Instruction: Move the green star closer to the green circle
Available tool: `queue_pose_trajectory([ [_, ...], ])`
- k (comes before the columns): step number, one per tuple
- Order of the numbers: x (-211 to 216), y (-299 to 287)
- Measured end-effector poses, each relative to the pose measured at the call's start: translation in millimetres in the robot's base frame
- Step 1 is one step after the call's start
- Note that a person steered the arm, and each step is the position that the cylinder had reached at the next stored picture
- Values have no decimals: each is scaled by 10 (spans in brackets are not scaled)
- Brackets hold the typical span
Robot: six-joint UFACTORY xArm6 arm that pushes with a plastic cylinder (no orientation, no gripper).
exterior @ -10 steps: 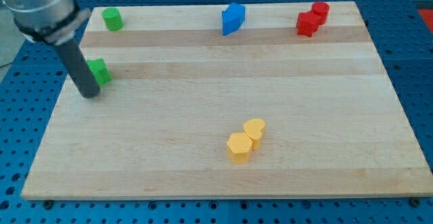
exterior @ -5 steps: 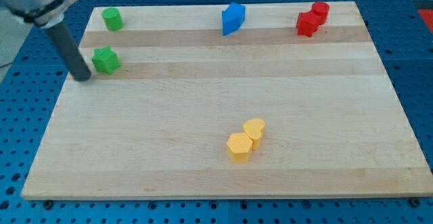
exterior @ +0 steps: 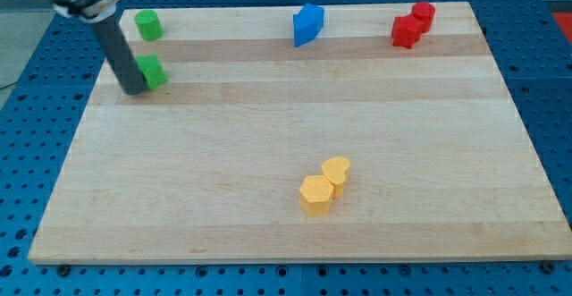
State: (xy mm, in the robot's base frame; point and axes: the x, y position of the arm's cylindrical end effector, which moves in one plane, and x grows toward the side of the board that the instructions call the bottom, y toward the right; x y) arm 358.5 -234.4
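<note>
Camera view, the only one. Light wooden board (exterior: 295, 153) on a blue perforated bench (exterior: 545, 108), seen from above and in front. All places taken from the green circle (exterior: 147, 25), a small green cylinder block close to the board's top edge at the view's left.

Green star (exterior: 153, 71), a small green star-shaped block, directly below the green circle and near it, a strip of bare wood between; not touching. Partly hidden on its left side by the dark rod.

My tip (exterior: 133, 90) down on the board, touching or just beside the green star's lower-left flank; contact itself hidden by the rod. No claw on this rig, only a plain rod: nothing to open or shut, nothing held. Placed low and left of the star so that, judging by the task, a push toward the view's top would carry it on toward the green circle; a slightly off-centre push could spin or slip it rightward.

Far right of the green circle along the top edge: two touching blue blocks (exterior: 308, 24), then two red blocks (exterior: 412, 24) touching each other. Far below and right: two yellow blocks (exterior: 323, 187), also touching. All well apart from the working corner, out of the star's path.
</note>
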Motion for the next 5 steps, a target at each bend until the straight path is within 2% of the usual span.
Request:
queue_pose_trajectory([
  [1, -572, -10],
  [2, -685, -9],
  [4, -20, 156],
  [5, -116, 380],
])
